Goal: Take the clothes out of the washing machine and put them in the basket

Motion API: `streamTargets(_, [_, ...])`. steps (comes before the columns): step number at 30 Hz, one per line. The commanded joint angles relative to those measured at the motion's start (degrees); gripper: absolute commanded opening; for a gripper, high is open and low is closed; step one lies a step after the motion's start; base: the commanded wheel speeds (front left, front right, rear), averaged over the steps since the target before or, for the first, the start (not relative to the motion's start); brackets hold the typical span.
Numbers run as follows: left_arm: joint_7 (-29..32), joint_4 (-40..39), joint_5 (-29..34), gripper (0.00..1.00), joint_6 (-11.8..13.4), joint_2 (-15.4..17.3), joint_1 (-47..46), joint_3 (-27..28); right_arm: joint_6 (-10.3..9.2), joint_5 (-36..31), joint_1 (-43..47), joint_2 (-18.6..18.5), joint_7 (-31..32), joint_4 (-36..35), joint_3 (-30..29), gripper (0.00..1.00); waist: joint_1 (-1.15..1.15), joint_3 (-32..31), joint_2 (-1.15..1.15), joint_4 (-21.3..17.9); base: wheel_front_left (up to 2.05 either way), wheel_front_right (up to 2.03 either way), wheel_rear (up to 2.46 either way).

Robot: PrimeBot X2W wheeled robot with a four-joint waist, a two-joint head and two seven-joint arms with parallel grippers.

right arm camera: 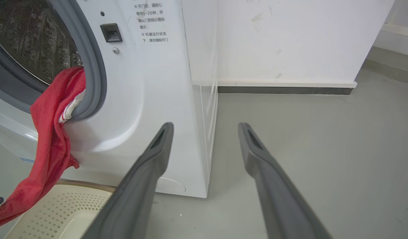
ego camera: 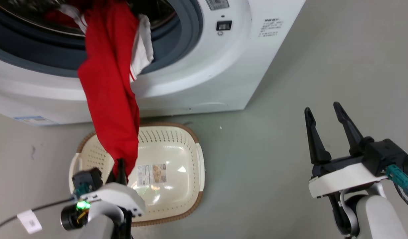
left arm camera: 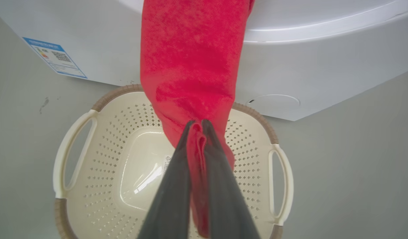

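The white front-loading washing machine (ego camera: 204,66) stands on a grey floor (ego camera: 290,139). Its round opening is uncovered, showing the grey rubber ring (ego camera: 187,36) and the perforated steel drum (right arm camera: 28,36). A long red garment (ego camera: 107,99) spills out of the opening over the ring and hangs down the washer's white front. Its upper end is still inside the drum and its lower end reaches over the basket. A white piece of fabric (ego camera: 142,46) lies beside it on the ring, at the edge of the opening.

The cream perforated basket (ego camera: 190,146), with its brown woven-look rim, sits on the floor just in front of the machine and directly under the hanging cloth. Its inside holds no clothes.

The left gripper (left arm camera: 197,124) is above the basket, its two dark fingers pressed together on a fold at the lower end of the red garment. The right gripper (ego camera: 322,108) is well apart from the basket and the clothes, off to the washer's right side above bare floor. Its fingers are spread wide with nothing between them.

A label sticker (ego camera: 152,174) lies on the basket's inside bottom. A blue-edged label (left arm camera: 54,56) is stuck low on the washer's front, and a small black latch socket (ego camera: 224,25) sits beside the ring.
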Motion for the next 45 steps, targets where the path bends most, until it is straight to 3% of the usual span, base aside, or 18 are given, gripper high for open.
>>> streamTargets(1, [-0.4,1.84,-0.41,0.0,-0.49,0.42,-2.08,0.48,-0.04,0.25,-1.14,0.03,-0.29,-0.36,0.15,1.0,0.0,3.52,0.0,-1.37,0.0,0.0,0.0])
streamTargets(13, [-1.69,23.92,-0.62,0.0,-4.38,4.62,-20.54,2.91,-0.04,1.2,-6.17,0.03,-2.88,0.62,1.79,1.0,0.0,13.74,0.0,-5.9,0.0,0.0,0.0])
streamTargets(27, [-1.72,35.03,-0.91,0.0,-7.29,8.03,-31.5,4.11,-0.04,2.07,-9.2,0.03,-5.14,2.36,3.43,1.0,0.0,19.73,0.0,-8.11,0.0,0.0,0.0])
streamTargets(29, [-1.73,35.75,-0.68,0.8,-7.29,8.22,-32.03,3.99,-0.04,2.15,-9.44,0.03,-5.24,2.84,3.54,1.0,0.0,19.55,0.0,-8.24,0.0,0.0,0.0])
streamTargets(30, [-1.73,35.89,-0.76,1.0,-7.26,8.36,-32.29,4.08,-0.04,2.22,-9.5,0.03,-5.36,3.1,3.53,1.0,0.0,19.38,0.0,-8.26,0.0,0.0,0.0])
streamTargets(38, [-1.73,34.68,-0.58,1.0,-7.1,7.82,-28.96,5.33,-0.04,2.5,-8.54,0.03,-5.87,4.8,3.19,1.0,0.0,14.86,0.0,-7.69,0.0,0.0,0.0])
streamTargets(45, [-1.74,25.8,1.66,1.0,-6.3,6.5,-20.95,7.87,-0.04,1.99,-6.15,0.02,-5.88,6.33,2.37,1.0,0.0,7.69,0.0,-6.37,0.0,0.0,0.0])
